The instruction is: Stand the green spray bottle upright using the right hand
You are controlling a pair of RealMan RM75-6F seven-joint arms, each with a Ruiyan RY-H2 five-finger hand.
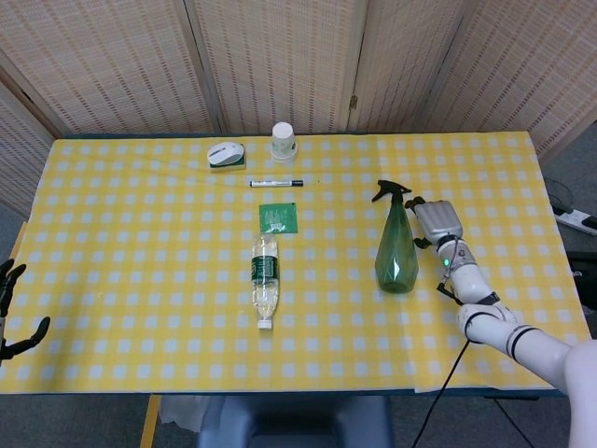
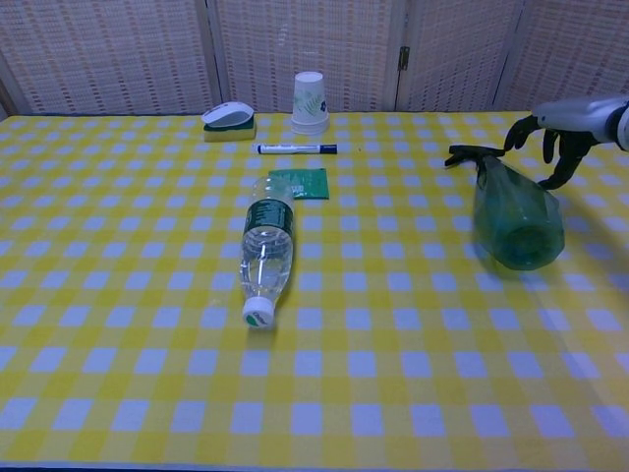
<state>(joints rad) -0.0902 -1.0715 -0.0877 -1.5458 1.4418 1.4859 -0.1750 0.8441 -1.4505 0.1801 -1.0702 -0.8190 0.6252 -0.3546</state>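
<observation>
The green spray bottle (image 1: 396,247) lies on its side on the right side of the yellow checked table (image 1: 140,308), its black trigger head pointing left. In the chest view the green spray bottle (image 2: 516,214) lies flat, base towards the camera. My right hand (image 1: 435,222) is beside its neck on the right, not gripping it; the right hand (image 2: 555,133) has its fingers curled beside the neck. My left hand (image 1: 13,313) hangs off the table's left front corner with fingers apart, holding nothing.
A clear water bottle (image 1: 265,280) lies on its side mid-table, cap towards me. Behind it lie a green packet (image 1: 277,217) and a marker (image 1: 276,183). An upturned paper cup (image 1: 284,142) and a white-and-green object (image 1: 226,154) sit at the back edge.
</observation>
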